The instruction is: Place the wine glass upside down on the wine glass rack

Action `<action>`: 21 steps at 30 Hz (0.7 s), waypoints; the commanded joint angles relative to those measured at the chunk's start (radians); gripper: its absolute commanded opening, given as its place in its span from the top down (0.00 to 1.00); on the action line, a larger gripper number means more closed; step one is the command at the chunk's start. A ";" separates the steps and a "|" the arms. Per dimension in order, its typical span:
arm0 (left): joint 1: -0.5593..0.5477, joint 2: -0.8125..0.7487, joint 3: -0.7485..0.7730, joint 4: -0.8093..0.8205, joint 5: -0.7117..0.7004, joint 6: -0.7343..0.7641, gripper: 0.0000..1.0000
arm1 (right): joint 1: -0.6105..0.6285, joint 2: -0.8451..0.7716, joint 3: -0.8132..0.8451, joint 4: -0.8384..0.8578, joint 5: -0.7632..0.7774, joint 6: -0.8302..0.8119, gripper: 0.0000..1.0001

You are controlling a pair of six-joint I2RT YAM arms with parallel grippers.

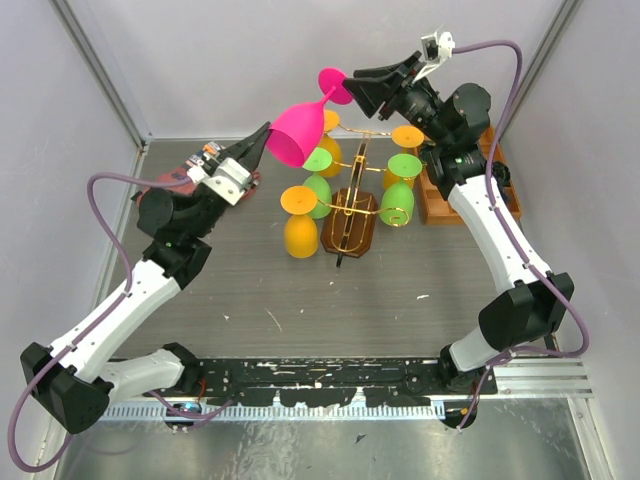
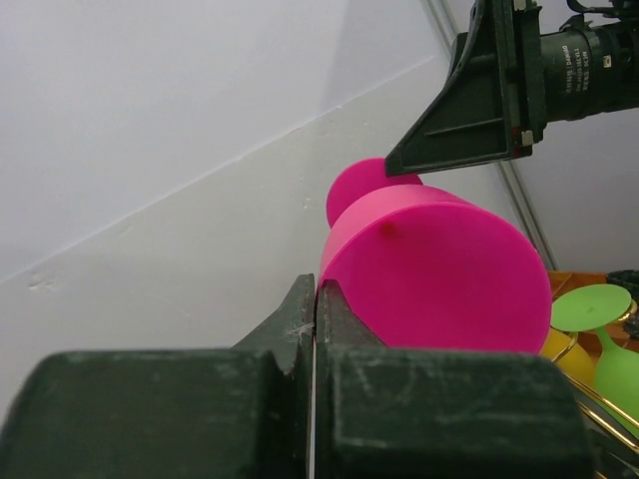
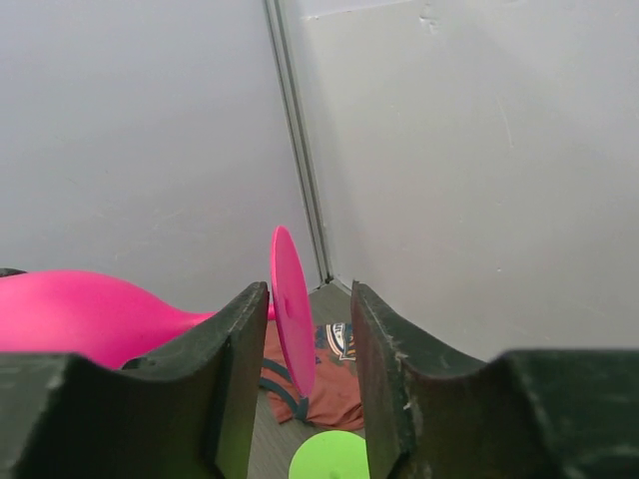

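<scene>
Got pink wine glass (image 1: 298,132) (image 2: 439,269) airborne, at 11 o'clock off the wine glass rack (image 1: 350,235) in top view. Tilted near-horizontal: bowl mouth toward 8 o'clock, foot toward 2 o'clock. Pinching bowl rim with left gripper (image 1: 263,138) (image 2: 315,299), fingers pressed onto the thin wall. Straddling the foot disc with right gripper (image 1: 358,85) (image 3: 308,294), jaws spread, clear gap on one side; can't tell contact on the other. Seeing rack upright mid table (image 1: 300,300), gold wire on dark oval base, carrying green glasses (image 1: 318,187) and orange glasses (image 1: 300,232) bowl-down. Also seeing orange-brown tray (image 1: 437,208) just beside rack at 3 o'clock, rust cloth (image 3: 334,394) at 9 o'clock, partly under left arm.
</scene>
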 commanded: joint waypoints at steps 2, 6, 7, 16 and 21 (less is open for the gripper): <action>0.001 0.001 0.049 0.017 0.029 -0.046 1.00 | 0.001 0.001 0.006 0.058 -0.030 -0.020 0.59; 0.001 0.008 0.056 0.017 0.043 -0.070 1.00 | 0.001 0.007 0.004 0.056 -0.031 -0.019 0.61; 0.001 0.011 0.057 0.017 0.044 -0.072 1.00 | 0.001 0.007 0.002 0.056 -0.032 -0.019 0.61; 0.001 0.025 0.075 0.016 0.045 -0.078 0.99 | 0.002 0.008 -0.004 -0.003 -0.029 -0.071 0.72; 0.002 0.024 0.076 0.003 0.041 -0.071 0.77 | 0.003 -0.002 -0.004 -0.049 -0.004 -0.126 0.95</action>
